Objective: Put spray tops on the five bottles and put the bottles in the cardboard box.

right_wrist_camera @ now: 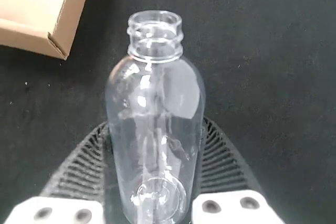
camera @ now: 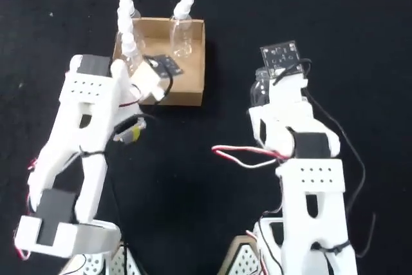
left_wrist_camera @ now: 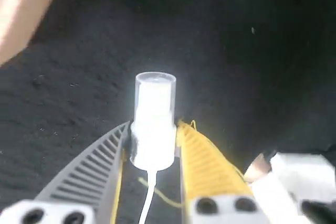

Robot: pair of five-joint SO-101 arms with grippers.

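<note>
Standing clear and uncapped, the bottle (right_wrist_camera: 155, 119) sits mid-frame in the right wrist view, with a corner of the box (right_wrist_camera: 37, 9) at upper left. The right gripper (right_wrist_camera: 156, 129) has its fingers nearly closed on the bottle, gripping both sides. The left gripper (left_wrist_camera: 153, 129), fingers drawn close, pinches a white spray top (left_wrist_camera: 154, 114) with a clear cap, mid-frame over the black table (left_wrist_camera: 236, 51). In the high view, capped bottles (camera: 182, 30) stand in the box at upper left.

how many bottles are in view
5: four capped bottles stand in the cardboard box, three along its left side, one at its back right; one open bottle is in the right end effector. The arm may hide others.
</note>
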